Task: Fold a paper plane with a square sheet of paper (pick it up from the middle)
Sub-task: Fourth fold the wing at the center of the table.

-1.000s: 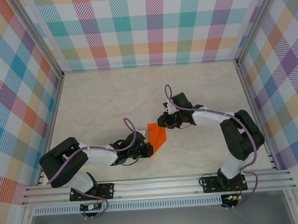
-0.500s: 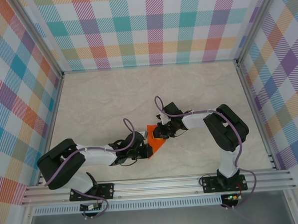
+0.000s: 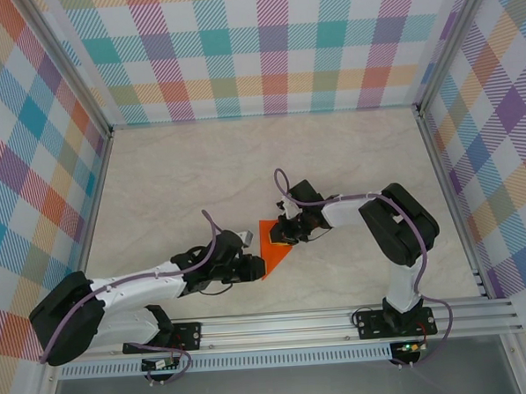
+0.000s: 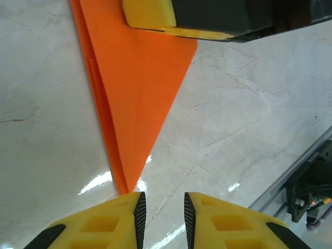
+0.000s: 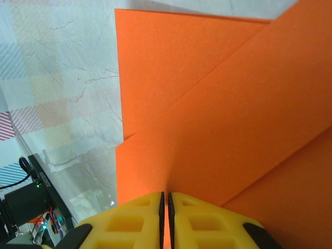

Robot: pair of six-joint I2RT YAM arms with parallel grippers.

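Note:
The square sheet of paper (image 3: 274,256) is bright orange and lies folded into a pointed triangular shape on the marble table, mid-front. My right gripper (image 3: 286,238) is over its right side. In the right wrist view the right gripper (image 5: 166,199) is nearly shut and presses on the folded paper (image 5: 218,104). My left gripper (image 3: 252,266) sits just left of the sheet's near tip. In the left wrist view the left gripper (image 4: 162,207) is open a little with only table between its fingers, and the paper's tip (image 4: 124,181) ends at the left finger.
The marble table (image 3: 200,174) is boxed in by checked walls on three sides. An aluminium rail (image 3: 278,324) with both arm bases runs along the near edge. The right gripper's yellow finger (image 4: 150,13) presses on the paper at the top of the left wrist view.
The right gripper moved down onto the paper and pressed on it. The left gripper let go, opened slightly and drew back off the paper's near tip, its arm rising.

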